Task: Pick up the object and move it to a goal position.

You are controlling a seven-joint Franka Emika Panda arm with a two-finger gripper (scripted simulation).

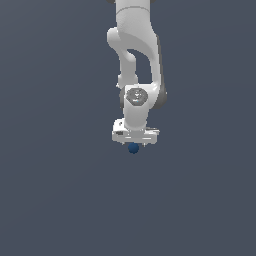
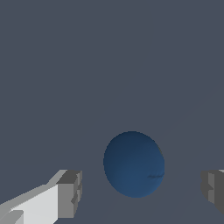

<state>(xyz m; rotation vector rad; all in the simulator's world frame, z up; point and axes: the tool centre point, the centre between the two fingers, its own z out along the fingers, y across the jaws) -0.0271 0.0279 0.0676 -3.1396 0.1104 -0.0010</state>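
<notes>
The gripper (image 2: 140, 192) is being held wide open, nothing grasped. The dark blue ball (image 2: 134, 164) is being straddled by its fingertips (image 2: 70, 192), untouched.

Ball (image 2: 133, 164) between the fingers (image 2: 70, 192); directly below the gripper (image 1: 133, 144)

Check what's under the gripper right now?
A dark blue ball sits directly below the open gripper, between its fingers with gaps on both sides. The surface under the ball is hidden by it.
</notes>
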